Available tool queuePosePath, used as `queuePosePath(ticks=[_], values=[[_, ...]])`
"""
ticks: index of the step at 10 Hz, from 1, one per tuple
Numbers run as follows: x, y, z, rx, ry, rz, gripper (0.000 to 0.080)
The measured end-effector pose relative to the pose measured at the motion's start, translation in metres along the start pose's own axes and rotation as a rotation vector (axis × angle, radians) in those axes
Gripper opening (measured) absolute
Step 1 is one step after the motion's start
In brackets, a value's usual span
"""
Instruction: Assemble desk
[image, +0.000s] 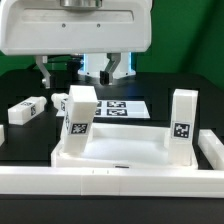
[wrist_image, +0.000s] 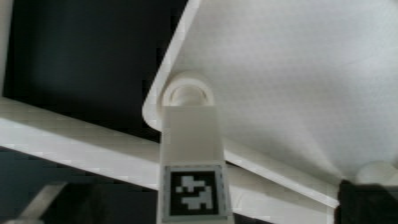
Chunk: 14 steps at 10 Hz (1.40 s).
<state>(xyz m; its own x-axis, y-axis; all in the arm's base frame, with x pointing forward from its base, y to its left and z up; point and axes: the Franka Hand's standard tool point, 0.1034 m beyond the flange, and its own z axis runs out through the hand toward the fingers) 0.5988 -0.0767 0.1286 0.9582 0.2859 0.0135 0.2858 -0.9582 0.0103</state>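
Overhead, the claw (image: 81, 71) hangs spread and empty above the black tabletop (image: 20, 140); two white square tagged legs (image: 78, 118) (image: 182, 122) stand upright on the white rimmed plastic desk slab (image: 122, 150).

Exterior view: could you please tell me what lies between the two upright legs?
In the exterior view, only bare slab lies between the leg on its left and the leg on its right.

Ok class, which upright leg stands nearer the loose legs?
The upright leg on the exterior view's left of the slab; the loose legs lie beside it, while the other upright leg stands at its right.
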Motion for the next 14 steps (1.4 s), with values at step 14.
queuePosePath(ticks=[14], values=[[0.037, 0.009, 0.002, -0.011, -0.01, -0.041, 0.0649]])
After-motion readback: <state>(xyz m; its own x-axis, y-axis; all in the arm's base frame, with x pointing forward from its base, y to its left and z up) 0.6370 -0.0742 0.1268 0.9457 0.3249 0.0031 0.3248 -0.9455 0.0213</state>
